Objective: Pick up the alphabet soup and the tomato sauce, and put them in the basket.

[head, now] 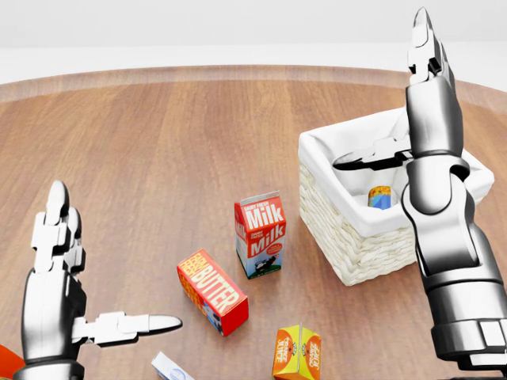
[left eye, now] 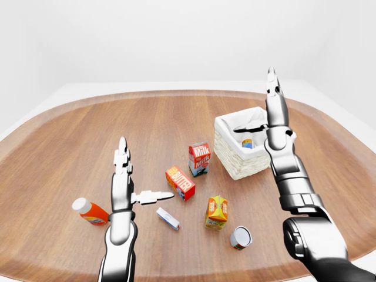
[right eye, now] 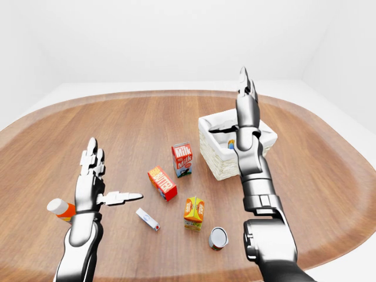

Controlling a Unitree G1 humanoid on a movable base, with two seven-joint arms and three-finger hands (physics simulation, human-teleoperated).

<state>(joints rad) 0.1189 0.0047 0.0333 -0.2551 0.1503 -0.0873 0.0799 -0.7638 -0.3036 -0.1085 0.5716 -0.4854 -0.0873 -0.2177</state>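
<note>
The white and red carton reads "Milk" twice on its faces. The orange-red box reads "BUTTER". Other labels are too small to read.

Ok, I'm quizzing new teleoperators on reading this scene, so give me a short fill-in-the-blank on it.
1. The can already dropped off lies inside the ____.
2. The carton standing beside the butter box reads ____.
3. The right hand is held over the basket with its fingers ____.
4. The other can lies on the ____.

Missing words: basket; Milk; open; table

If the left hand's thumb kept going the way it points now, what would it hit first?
Probably the butter box: the left hand is open and its thumb aims at it across bare table. Depth is uncertain.
</note>
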